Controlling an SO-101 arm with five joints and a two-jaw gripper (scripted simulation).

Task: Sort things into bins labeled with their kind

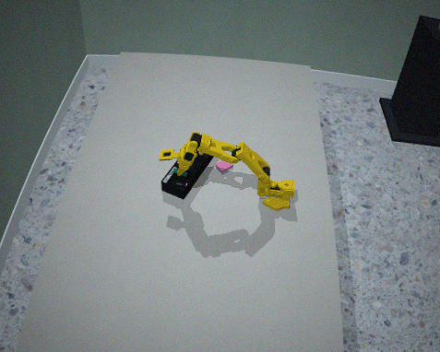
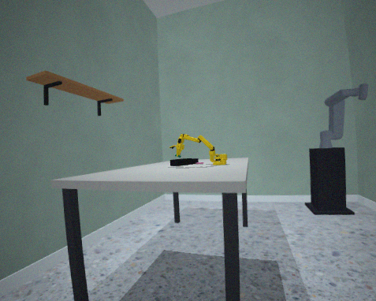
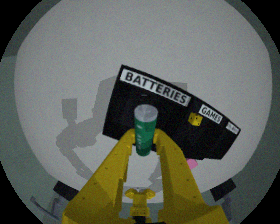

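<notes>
My gripper (image 1: 179,172) (image 2: 178,155) (image 3: 144,136) is shut on a green cylinder with a grey end, which looks like a battery (image 3: 146,114). It holds it above the black bins (image 1: 172,190) (image 2: 184,161), over the bin labelled BATTERIES (image 3: 113,109). The bins stand in a row, with the label GAMES (image 3: 210,114) beside it and a smaller label (image 3: 233,128) at the far end, too small to read. A yellow die (image 3: 195,119) lies in the GAMES bin. A pink flat block (image 1: 224,166) (image 2: 200,163) (image 3: 192,163) lies on the table beside the row.
The arm's base (image 1: 276,189) (image 2: 219,159) stands on the pale table (image 1: 193,295) (image 2: 145,175), to the right of the bins in the top view. The arm arches above the pink block's side of the row. A wall shelf (image 2: 76,87) and another arm on a black pedestal (image 2: 327,179) are away from the table.
</notes>
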